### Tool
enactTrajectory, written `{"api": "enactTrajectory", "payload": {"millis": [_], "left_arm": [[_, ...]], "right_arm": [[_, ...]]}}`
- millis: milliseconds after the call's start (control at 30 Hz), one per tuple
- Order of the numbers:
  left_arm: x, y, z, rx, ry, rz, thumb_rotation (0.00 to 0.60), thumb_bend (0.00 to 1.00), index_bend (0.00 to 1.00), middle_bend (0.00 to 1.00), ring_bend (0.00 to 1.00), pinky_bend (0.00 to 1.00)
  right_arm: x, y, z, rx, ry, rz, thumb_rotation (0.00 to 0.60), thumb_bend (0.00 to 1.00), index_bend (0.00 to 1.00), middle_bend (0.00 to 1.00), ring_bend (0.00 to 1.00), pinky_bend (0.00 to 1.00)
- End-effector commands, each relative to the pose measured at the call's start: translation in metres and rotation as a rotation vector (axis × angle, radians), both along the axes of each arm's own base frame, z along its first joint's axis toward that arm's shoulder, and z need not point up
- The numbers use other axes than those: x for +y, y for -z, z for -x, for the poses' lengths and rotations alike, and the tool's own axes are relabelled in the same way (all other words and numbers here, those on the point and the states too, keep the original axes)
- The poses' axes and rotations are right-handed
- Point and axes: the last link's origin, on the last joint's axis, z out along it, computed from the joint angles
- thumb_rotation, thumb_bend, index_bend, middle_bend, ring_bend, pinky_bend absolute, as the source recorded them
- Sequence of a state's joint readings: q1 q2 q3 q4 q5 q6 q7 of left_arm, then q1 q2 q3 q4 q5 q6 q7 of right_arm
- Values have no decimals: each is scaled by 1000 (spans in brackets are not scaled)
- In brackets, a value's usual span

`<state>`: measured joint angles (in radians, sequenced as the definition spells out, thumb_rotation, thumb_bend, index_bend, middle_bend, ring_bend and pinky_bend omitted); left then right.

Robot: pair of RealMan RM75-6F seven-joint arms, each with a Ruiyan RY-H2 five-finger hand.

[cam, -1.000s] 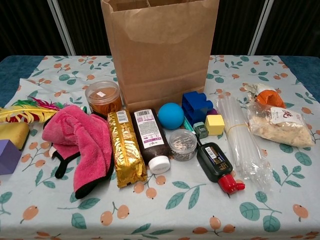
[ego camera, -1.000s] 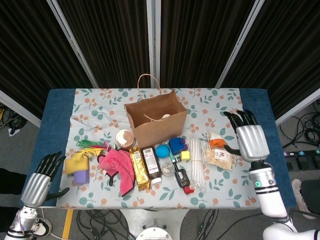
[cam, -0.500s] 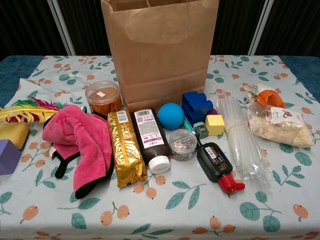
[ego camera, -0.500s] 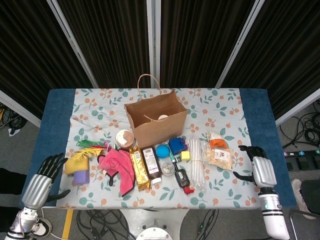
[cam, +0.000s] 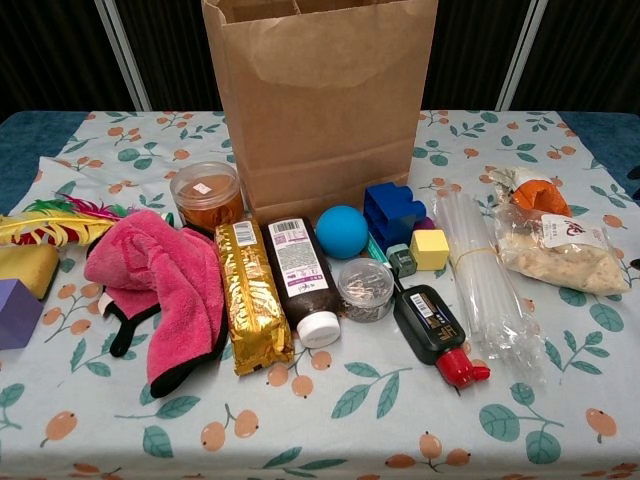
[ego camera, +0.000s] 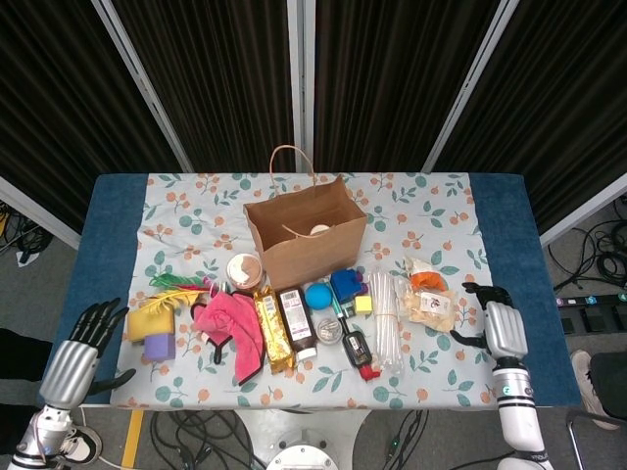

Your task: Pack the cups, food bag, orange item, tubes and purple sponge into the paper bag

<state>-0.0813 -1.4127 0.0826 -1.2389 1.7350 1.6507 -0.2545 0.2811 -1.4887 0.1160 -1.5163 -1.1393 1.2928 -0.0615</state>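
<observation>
Our right hand hangs at the table's edge with its fingers spread and nothing in them, and our left hand waits off the opposite corner, likewise spread and empty. Just inboard of the right hand's fingertips lies the food bag, a clear pouch of pale crumbly contents; we judge it light, crinkly and slack, so it should be pinched at its sealed end or scooped from below rather than squeezed in the middle. Touching the pouch on its far side is the orange item, wrapped in thin clear film, which looks slippery and soft. Further inboard, the bundle of clear tubes lies lengthwise under a band; they seem stiff, smooth and prone to rolling, so a grasp around the banded middle looks safest. The paper bag stands open well ahead and to the inside of the right hand, and being light it may tip if knocked. The purple sponge sits just to the right of the left hand, soft and easy to pinch by its sides. In the head view, something pale shows inside the bag, but we cannot tell whether it is one of the cups.
</observation>
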Motion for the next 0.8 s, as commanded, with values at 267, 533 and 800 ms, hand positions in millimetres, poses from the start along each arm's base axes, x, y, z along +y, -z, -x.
{"api": "enactTrajectory", "payload": {"millis": [267,533,800], "left_arm": [[-1,0,-1,0,4,-1,600,0,88,66,27,69],[-2,2,1,-9,-15,5,600,0,87,67,28,70],[-3,2,1,-9,-14,4,600,0,88,67,28,69]], "right_arm": [[-13,20,-5,30,22,-49,600,0,227,256,150,96],[-17,33,-8,45,21,-84,600,2,227,256,153,95],[-19,41,-8,92,27,-105,600,118,247,305,199,92]]}}
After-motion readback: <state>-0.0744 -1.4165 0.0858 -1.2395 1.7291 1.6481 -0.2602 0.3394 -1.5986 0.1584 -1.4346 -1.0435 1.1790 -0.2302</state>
